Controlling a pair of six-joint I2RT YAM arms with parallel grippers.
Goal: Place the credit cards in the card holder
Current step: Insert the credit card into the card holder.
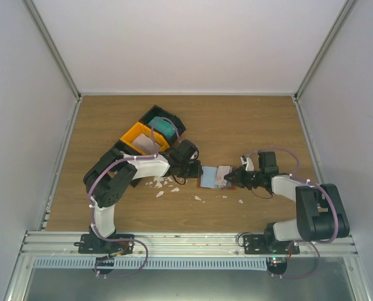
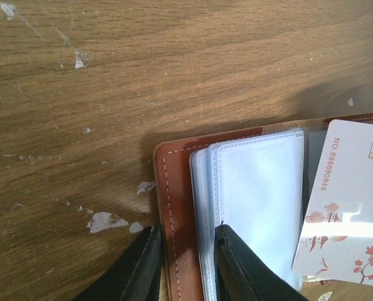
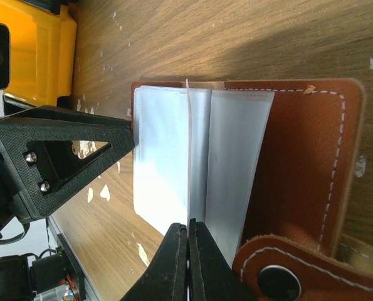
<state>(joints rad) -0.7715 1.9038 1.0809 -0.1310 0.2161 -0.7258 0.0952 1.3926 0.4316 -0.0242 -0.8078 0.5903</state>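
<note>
- The card holder lies open and flat on the bench with its clear sleeves facing up, so a pocket mouth can be reached.
- A white credit card with red blossoms sits over the card holder's snap-side half. The right wrist view shows it edge-on among the sleeves, probably lined up for a pocket.
- The right tool is pinched tight on that card, at the card holder's snap side.
- The left tool, narrowly parted, straddles the card holder's opposite stitched edge. It looks to be pinning rather than gripping, likely to stop sliding.
- Beyond the card holder, past the left tool, a black-and-orange tray holds teal and pale flat pieces, perhaps further cards.
</note>
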